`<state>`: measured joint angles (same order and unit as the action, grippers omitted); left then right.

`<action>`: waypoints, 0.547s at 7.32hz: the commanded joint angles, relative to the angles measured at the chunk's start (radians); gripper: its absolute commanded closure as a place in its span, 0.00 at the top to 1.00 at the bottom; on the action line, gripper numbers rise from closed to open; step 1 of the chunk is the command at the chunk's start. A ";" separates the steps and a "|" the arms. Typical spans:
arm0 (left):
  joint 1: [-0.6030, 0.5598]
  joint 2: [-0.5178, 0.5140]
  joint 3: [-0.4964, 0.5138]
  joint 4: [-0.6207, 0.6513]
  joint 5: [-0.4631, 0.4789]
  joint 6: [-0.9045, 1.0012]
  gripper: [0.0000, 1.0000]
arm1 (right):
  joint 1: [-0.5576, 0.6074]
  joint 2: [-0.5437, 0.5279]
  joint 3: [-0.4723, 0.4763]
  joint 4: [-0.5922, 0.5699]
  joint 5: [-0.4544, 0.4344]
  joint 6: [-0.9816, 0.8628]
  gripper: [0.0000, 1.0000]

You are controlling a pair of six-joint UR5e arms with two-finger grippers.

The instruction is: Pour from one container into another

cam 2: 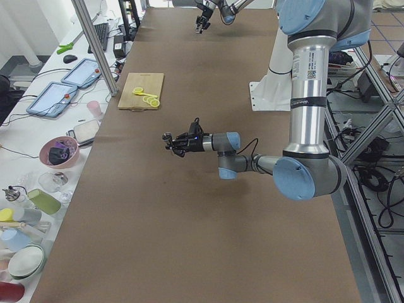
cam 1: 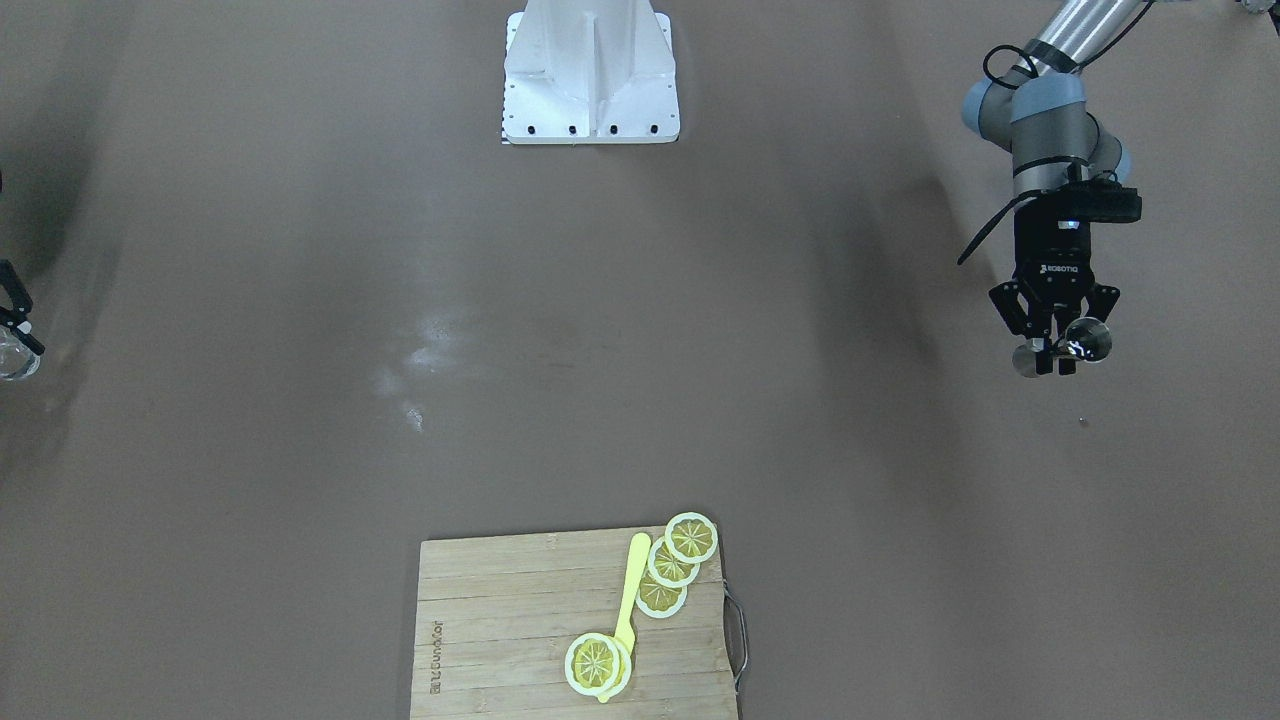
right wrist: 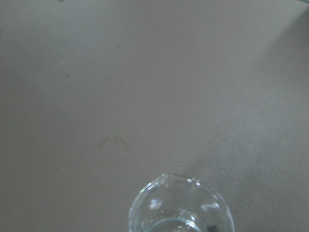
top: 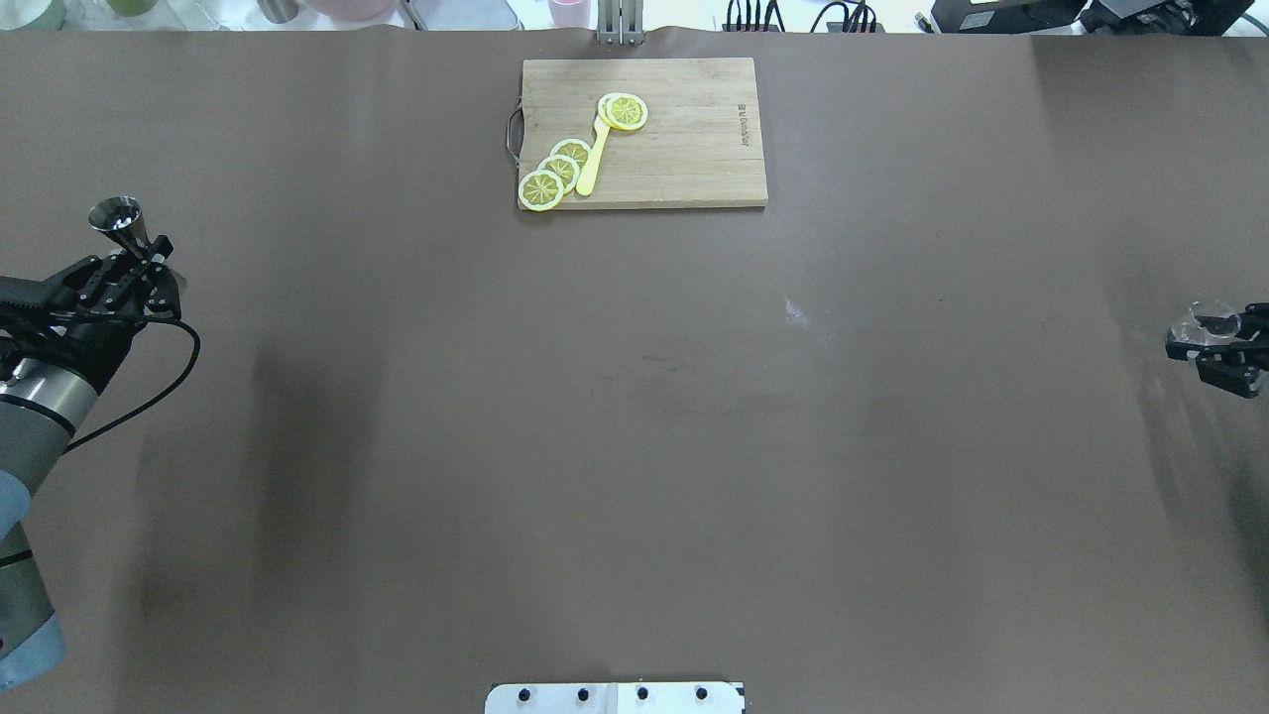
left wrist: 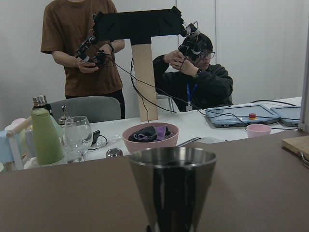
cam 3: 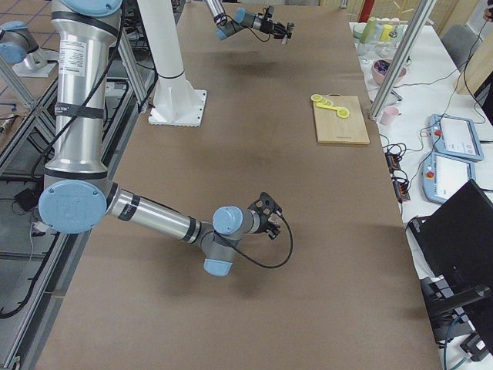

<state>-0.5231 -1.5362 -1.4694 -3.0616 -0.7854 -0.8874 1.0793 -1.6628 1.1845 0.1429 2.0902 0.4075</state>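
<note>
"White wall at the back. Who's there?"
"A standing person and a seated person, seen from the left wrist."
"And the brown desk?"
"A wooden cutting board at twelve o'clock from overhead, lemon slices on it."
"The tools?"
"Left tool at nine o'clock, pinching the steel jigger at its waist, cone up. Right tool at three o'clock, clamped round the clear glass cup. Both held off the desk."
</note>
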 commanded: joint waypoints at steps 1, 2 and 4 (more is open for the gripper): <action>0.002 0.002 0.043 0.020 0.027 -0.076 0.00 | -0.030 0.058 -0.035 0.020 -0.031 0.001 0.00; 0.003 0.002 0.047 0.021 0.029 -0.097 0.00 | -0.051 0.076 -0.039 0.020 -0.048 0.010 0.00; 0.012 0.002 0.079 0.021 0.084 -0.117 0.00 | -0.087 0.089 -0.042 0.049 -0.081 0.011 0.00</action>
<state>-0.5173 -1.5341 -1.4088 -3.0409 -0.7356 -0.9929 1.0160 -1.5846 1.1466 0.1766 2.0290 0.4171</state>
